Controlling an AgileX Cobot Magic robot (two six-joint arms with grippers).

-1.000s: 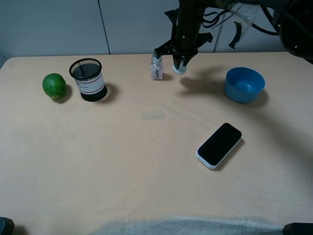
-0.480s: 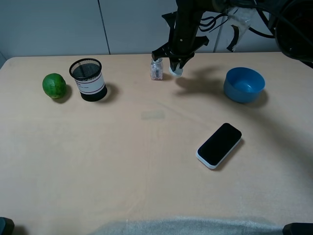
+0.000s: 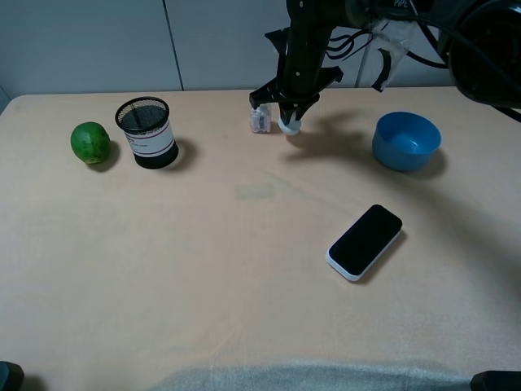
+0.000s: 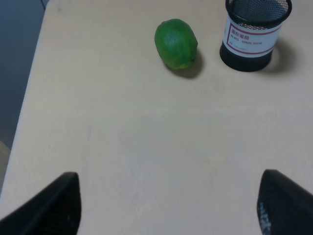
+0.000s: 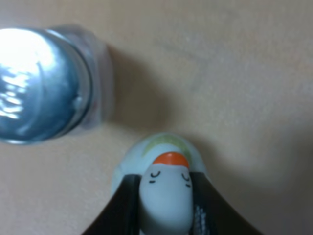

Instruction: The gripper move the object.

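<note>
A small pale figurine (image 5: 165, 188), with a painted face and an orange patch on its head, is pinched between the two black fingers of the right gripper (image 5: 164, 196), whose jaws are closed on its sides. From the high camera the figurine (image 3: 289, 125) is near the far edge of the table (image 3: 163, 269), either low over the wood or resting on it; the pictures do not settle which. It is just beside a glass shaker (image 3: 260, 120) with a metal cap, close but not touching. The grasp looks secure, so the task appears to be at the carrying step, with the figurine in hand and not yet put down anywhere new. The next move seems to call for setting the figurine down and letting go of it beside the shaker, which stands near enough for a finger to knock it over. Farther right a blue bowl (image 3: 406, 140) sits well apart, and a phone (image 3: 365, 242) lies nearer the front. On the left side a lime (image 3: 90, 142) and a black mesh cup (image 3: 146, 132) stand near each other. The left gripper (image 4: 168, 210) hangs over bare wood short of them, its jaws spread wide and holding nothing.
</note>
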